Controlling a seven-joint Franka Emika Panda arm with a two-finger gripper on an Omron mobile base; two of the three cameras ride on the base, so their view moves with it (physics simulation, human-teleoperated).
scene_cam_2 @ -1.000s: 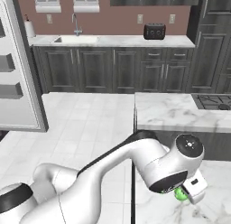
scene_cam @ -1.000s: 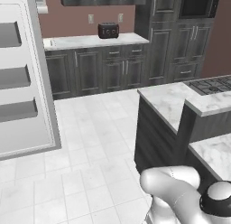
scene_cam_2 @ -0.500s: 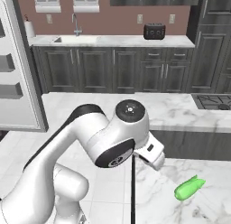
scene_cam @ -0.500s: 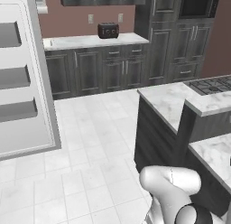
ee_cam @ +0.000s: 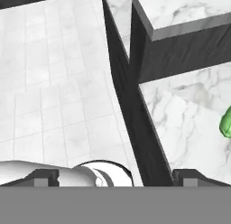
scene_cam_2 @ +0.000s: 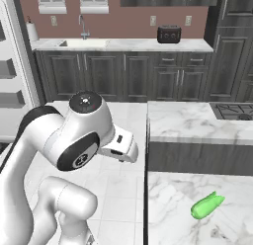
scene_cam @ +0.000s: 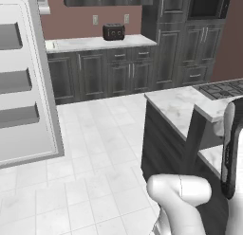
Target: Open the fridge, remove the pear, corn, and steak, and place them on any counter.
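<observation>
The corn (scene_cam_2: 207, 205), a bright green cob, lies alone on the lower marble counter (scene_cam_2: 173, 209); its tip also shows at the right edge of the hand view, corn (ee_cam: 226, 123). My gripper (ee_cam: 116, 178) is open with nothing between its widely spread fingertips (ee_cam: 43, 177), and it hangs over the floor beside the counter's dark edge, well left of the corn. The white hand (scene_cam_2: 118, 147) points right from the raised arm. The fridge (scene_cam: 23, 87) stands open at the left, white door shelves showing, fridge (scene_cam_2: 7, 86). The pear and the steak are out of view.
A raised marble ledge (scene_cam_2: 188, 123) with a black cooktop (scene_cam_2: 232, 110) sits behind the corn. The back wall carries dark cabinets, a toaster (scene_cam: 113, 31) and a sink (scene_cam_2: 81, 41). White tiled floor (scene_cam: 95, 149) lies between fridge and counter.
The arm has swung left and up, away from the counter; the open gripper that hovered at the corn a second ago is now over the floor. The corn stays on the counter.
</observation>
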